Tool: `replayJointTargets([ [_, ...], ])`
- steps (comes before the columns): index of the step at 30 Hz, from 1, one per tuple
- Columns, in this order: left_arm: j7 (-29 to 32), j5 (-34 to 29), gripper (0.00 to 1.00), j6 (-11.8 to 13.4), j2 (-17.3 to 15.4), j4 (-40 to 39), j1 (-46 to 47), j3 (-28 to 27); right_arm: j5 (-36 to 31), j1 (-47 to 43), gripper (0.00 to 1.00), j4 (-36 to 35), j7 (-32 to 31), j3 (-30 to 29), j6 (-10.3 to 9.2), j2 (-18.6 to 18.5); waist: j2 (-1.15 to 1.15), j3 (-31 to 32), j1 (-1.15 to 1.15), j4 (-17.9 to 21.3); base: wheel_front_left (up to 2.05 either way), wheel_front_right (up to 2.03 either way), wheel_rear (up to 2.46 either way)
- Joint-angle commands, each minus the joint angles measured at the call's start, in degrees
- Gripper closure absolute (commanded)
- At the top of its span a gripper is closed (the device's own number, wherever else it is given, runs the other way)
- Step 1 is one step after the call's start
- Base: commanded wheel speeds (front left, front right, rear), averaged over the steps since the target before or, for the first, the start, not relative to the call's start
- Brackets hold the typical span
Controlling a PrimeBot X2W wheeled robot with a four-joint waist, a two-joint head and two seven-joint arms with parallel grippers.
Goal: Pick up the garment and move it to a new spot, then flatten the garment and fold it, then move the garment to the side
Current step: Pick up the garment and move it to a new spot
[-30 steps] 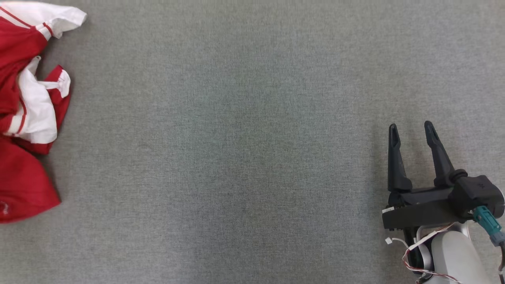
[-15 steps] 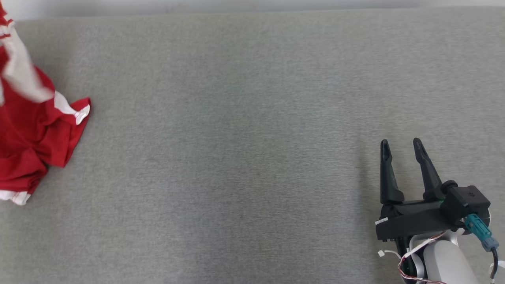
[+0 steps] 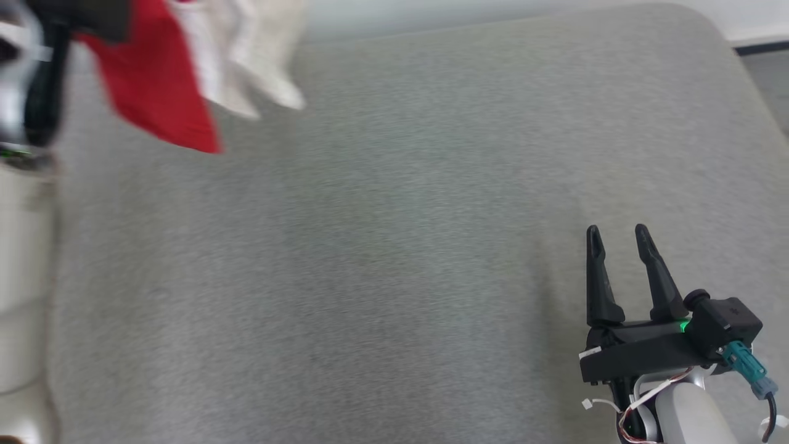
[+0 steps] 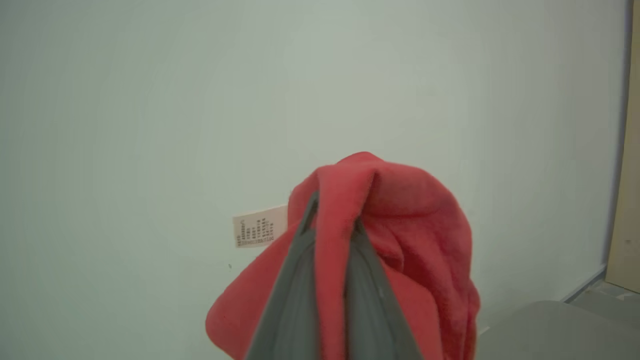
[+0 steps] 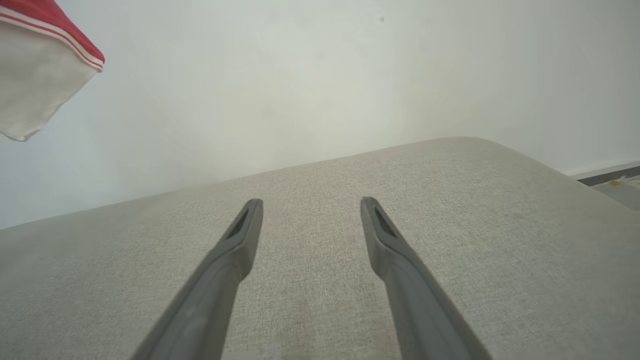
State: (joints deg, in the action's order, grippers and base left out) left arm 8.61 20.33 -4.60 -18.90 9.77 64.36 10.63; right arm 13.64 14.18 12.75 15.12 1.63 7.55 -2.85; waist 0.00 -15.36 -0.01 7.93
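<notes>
Lifted since a second ago, the red and white soft-cloth garment no longer lies crumpled at 9 o'clock on the grey cloth-covered tabletop. In the head view it now hangs in the air at 11 o'clock, blurred, beside the blurred left arm; the camera itself has also tilted. The right gripper waits at 4 o'clock, fingers spread and empty, well apart from the cloth.

In the left wrist view the left gripper has its fingers closed on one narrow red fold, and a pale care label sticks out at 9 o'clock. I judge this pinch to be small: a fast swing could pull the fold free and drop the garment short of its new spot.

In the right wrist view the garment shows at 10 o'clock as a white corner edged with red stripes, above the tabletop. Hanging bunched like this, it may land with a part tucked under, which would make flattening harder.
</notes>
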Motion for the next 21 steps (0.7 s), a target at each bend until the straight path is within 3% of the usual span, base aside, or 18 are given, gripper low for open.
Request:
replayJointTargets([
  [1,0.2,0.1,1.0,0.1,0.8,-0.4,-0.5,0.7,0.5,-0.4,0.0,-0.1,0.1,0.1,-0.12,-0.1,0.0,0.2,0.01,3.7,0.0,0.0,0.0],
  [10,-3.0,0.8,1.0,1.3,7.6,1.3,-11.7,6.6,1.4,-1.0,0.0,-0.5,0.0,0.4,-0.12,-0.1,0.0,-0.4,0.01,7.0,0.0,0.0,0.0],
  [20,-9.3,0.4,1.0,2.6,11.3,8.1,-29.1,12.0,0.5,-1.1,0.0,0.0,0.1,0.3,-0.12,-0.1,0.0,-0.8,0.01,5.6,0.0,0.0,0.0],
  [21,-9.7,0.3,0.95,2.6,11.7,8.9,-29.9,12.8,0.3,-1.2,0.0,0.0,0.1,0.1,-0.12,-0.1,0.0,-0.8,0.01,5.1,0.0,0.0,0.0],
])
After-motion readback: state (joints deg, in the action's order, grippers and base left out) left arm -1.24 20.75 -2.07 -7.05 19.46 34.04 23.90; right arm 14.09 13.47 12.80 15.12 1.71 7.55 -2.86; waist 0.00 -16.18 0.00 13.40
